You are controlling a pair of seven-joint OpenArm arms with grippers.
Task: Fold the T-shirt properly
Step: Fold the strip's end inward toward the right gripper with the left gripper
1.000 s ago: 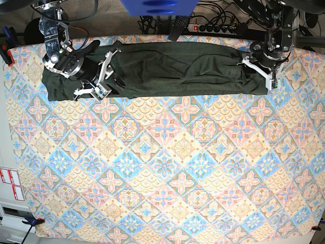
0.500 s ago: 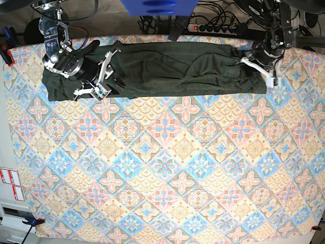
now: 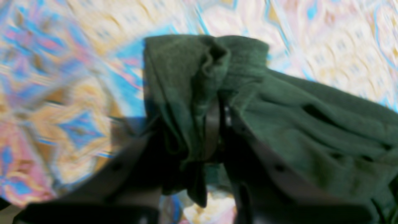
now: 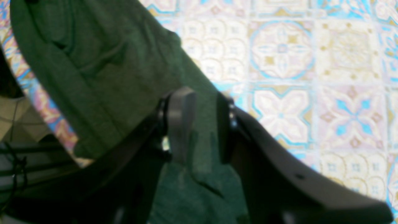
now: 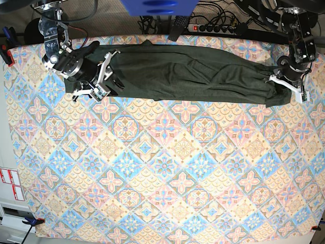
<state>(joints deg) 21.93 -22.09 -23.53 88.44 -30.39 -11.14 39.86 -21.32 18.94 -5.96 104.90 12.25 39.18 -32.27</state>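
Along the upper edge of the frame in the base view, the T-shirt (image 5: 188,73) is lying as one long dark olive band across the patterned worktop (image 5: 162,168), running from upper left to upper right and sagging slightly toward the right end. It is looking rumpled rather than flat, with long creases running lengthwise through the thin heathered knit.

At the right end, the left gripper (image 5: 287,84) is pinching a bunched, doubled-over wad of cloth; in the left wrist view its fingers (image 3: 211,124) are sitting narrow on the T-shirt (image 3: 279,118), fabric spilling out above them. At the left end, the right gripper (image 5: 96,81) is resting over the garment, and in the right wrist view its fingers (image 4: 182,121) are standing partly apart with nothing between them, the T-shirt (image 4: 93,77) lying below.

The risk I am seeing is uneven tension: the left hold is on a crumpled bundle, so a pull could slip layers loose or drag the creases into the fold. The right side is not clamping, so that end may be sliding and the shirt skewing across the worktop.
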